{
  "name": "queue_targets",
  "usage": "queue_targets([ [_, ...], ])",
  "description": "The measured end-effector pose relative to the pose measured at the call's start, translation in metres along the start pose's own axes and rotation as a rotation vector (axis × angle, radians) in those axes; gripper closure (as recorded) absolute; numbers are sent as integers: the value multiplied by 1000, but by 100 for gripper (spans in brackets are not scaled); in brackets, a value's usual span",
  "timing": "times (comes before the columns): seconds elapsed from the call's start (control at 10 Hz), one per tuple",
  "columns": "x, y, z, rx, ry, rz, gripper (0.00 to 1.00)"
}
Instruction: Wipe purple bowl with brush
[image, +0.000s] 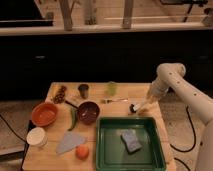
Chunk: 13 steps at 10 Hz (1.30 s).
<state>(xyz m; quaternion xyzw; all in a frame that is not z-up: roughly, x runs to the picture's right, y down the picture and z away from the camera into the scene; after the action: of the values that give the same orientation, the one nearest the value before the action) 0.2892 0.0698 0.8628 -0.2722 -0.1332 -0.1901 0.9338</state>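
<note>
The purple bowl (88, 111) sits upright on the wooden table (50, 157), left of centre. My gripper (149, 99) hangs from the white arm over the table's right part, well to the right of the bowl. It is shut on the white handle of the brush (140, 105). The brush slants down to the left, and its dark bristle head (133, 108) is at or just above the table, behind the green tray's far rim.
A green tray (101, 145) holds a blue-grey sponge (131, 140) at front right. An orange bowl (45, 113), a white bowl (36, 136), a grey cloth (69, 142), an orange fruit (82, 151), a green chili (74, 119), grapes (61, 93), a dark cup (83, 90), a green cup (112, 88) and a utensil (116, 100) lie around.
</note>
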Motion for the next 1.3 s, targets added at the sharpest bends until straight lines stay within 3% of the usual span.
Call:
queue_targets([
  [0.3,-21,-12,-26,33,8,-51,100],
  [0.5,-44,-22,-32,42,22,-86,100],
  [1.3,-99,-52,-53,64,74,-134,100],
])
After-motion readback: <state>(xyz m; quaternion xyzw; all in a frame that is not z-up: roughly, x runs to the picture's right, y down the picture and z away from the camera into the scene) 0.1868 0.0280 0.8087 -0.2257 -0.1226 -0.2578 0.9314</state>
